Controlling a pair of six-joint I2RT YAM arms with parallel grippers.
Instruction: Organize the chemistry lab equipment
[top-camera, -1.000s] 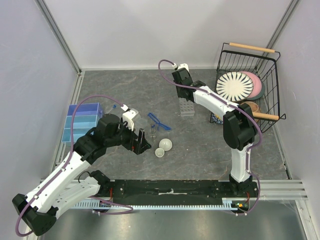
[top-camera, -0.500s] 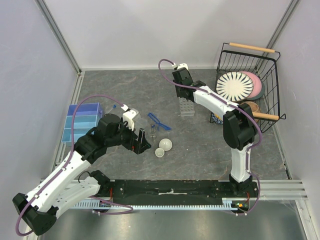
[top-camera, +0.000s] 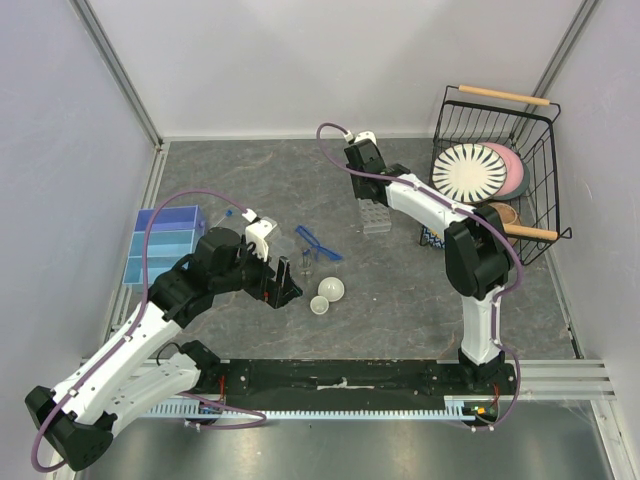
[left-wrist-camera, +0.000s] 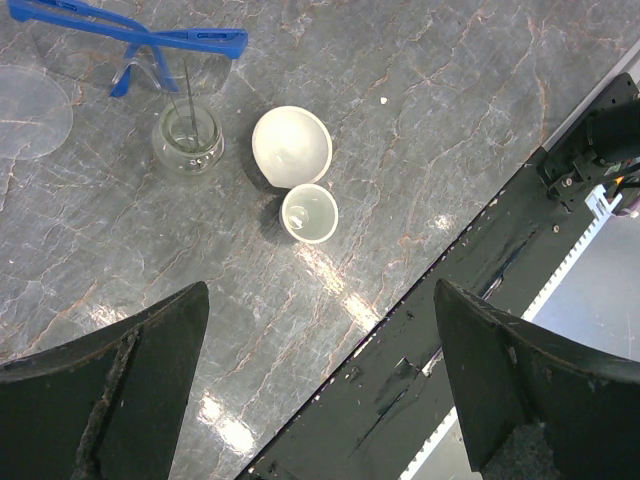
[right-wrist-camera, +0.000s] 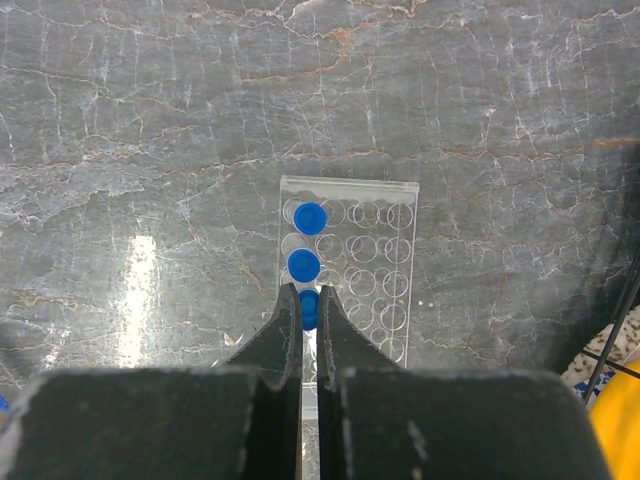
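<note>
1. Top external view: the right tool (right-wrist-camera: 310, 300) hangs over the clear tube rack (right-wrist-camera: 375, 290), which stands on the grey worktop (top-camera: 250, 180) right of centre, toward the far side.
2. Right wrist view: two blue-capped tubes (right-wrist-camera: 309, 216) stand in the rack's left column at its far end. The right tool is clenched, and a third tube (right-wrist-camera: 309, 312) shows between its tips, apparently pinched over the next hole nearer.
3. Every other hole in view looks vacant.
4. Left wrist view: the left tool (left-wrist-camera: 320, 288) hovers over the near middle of the worktop, released and spread wide, grasping nothing.
5. Just beyond it two white dishes (left-wrist-camera: 291, 145) lie side by side, touching or very nearly. A small glass flask (left-wrist-camera: 188, 140) stands just left of them, and the blue-framed safety glasses (left-wrist-camera: 150, 45) lie farther off.
6. A blue compartment tray (top-camera: 165, 245) waits at the left edge.
7. By the look of things, the job is partly done. The racking of tubes is under way, while the dishes and the glasses seem not yet put anywhere in particular.
</note>
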